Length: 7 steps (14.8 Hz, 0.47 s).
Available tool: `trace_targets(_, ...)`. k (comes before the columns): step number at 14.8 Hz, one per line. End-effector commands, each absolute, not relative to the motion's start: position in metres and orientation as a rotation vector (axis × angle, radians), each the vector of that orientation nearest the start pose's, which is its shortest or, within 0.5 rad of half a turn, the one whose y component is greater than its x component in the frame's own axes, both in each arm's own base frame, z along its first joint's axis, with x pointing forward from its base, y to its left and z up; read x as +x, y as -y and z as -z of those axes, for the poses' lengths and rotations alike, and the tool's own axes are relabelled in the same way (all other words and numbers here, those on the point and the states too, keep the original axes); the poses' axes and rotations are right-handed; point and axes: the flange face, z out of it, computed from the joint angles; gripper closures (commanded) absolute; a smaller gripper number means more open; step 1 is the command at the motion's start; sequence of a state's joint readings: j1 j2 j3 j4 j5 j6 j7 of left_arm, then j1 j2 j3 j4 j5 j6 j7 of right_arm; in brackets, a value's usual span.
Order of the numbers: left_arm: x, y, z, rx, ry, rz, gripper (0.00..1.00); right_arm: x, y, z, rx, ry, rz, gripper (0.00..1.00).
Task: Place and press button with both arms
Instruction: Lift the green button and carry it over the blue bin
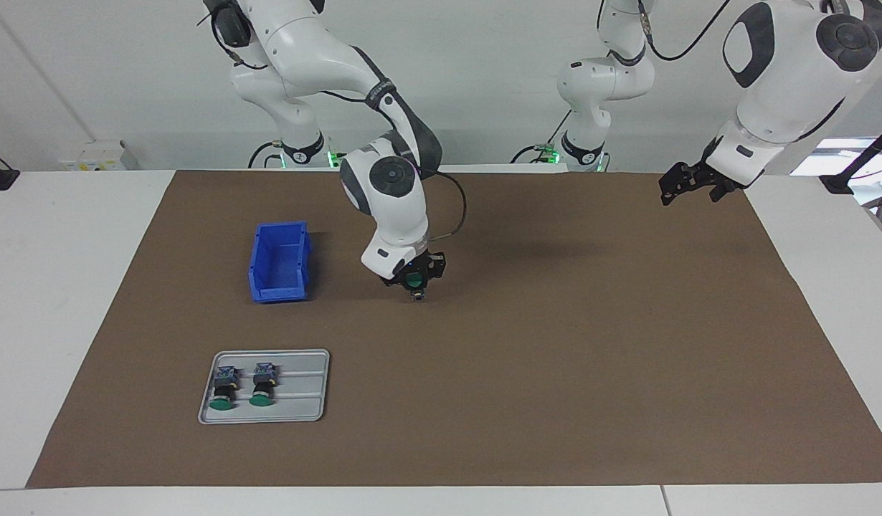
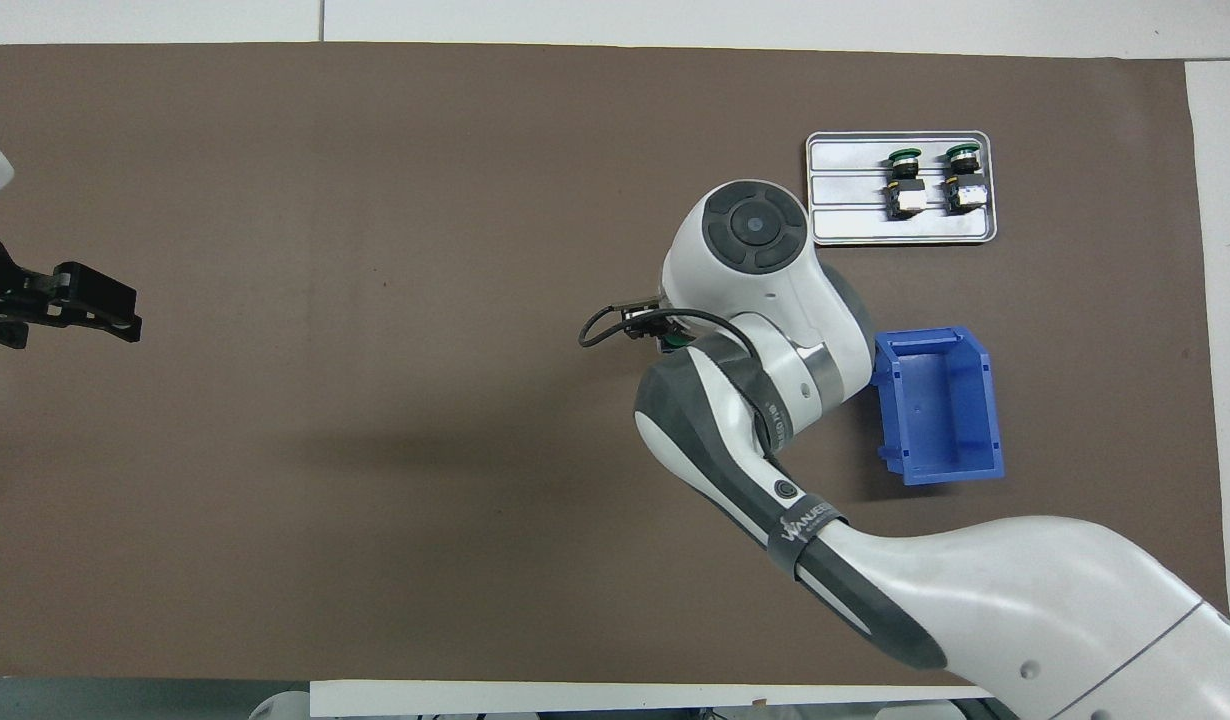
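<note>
My right gripper (image 1: 416,285) is shut on a green-capped button (image 1: 414,281) and holds it low over the middle of the brown mat (image 1: 556,344), beside the blue bin. I cannot tell whether the button touches the mat. In the overhead view the wrist hides most of the right gripper (image 2: 665,335); only a sliver of the button's green cap (image 2: 676,343) shows. My left gripper (image 1: 688,185) hangs in the air over the mat's edge at the left arm's end, empty, and it also shows in the overhead view (image 2: 85,305). The left arm waits.
A grey tray (image 1: 305,387) (image 2: 845,190) holds two more green-capped buttons (image 1: 222,390) (image 1: 264,385) lying side by side, farther from the robots than the bin. The empty blue plastic bin (image 1: 280,261) (image 2: 940,405) stands toward the right arm's end.
</note>
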State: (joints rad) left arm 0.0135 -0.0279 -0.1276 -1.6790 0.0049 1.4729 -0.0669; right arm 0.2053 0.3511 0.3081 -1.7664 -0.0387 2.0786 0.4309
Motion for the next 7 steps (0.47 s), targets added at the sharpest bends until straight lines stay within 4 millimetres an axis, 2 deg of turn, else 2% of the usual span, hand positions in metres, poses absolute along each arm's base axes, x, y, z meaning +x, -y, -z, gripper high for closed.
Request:
trace_targets(1,0.520,0.057,-0.583,-3.104,-0.070,-0.249,0.00,0.572,-0.251,-0.419,-3.134,0.017,-0.092,0.91)
trace_targets(4,0.520,0.058,-0.583,-3.104,-0.073,-0.249,0.00,0.568,-0.212,-0.448,-3.169,-0.075,-0.159,0.91)
trace_targets(7,0.520,0.057,-0.583,-3.104,-0.070,-0.249,0.00,0.566,-0.160,-0.464,-3.188,-0.167,-0.237,0.91)
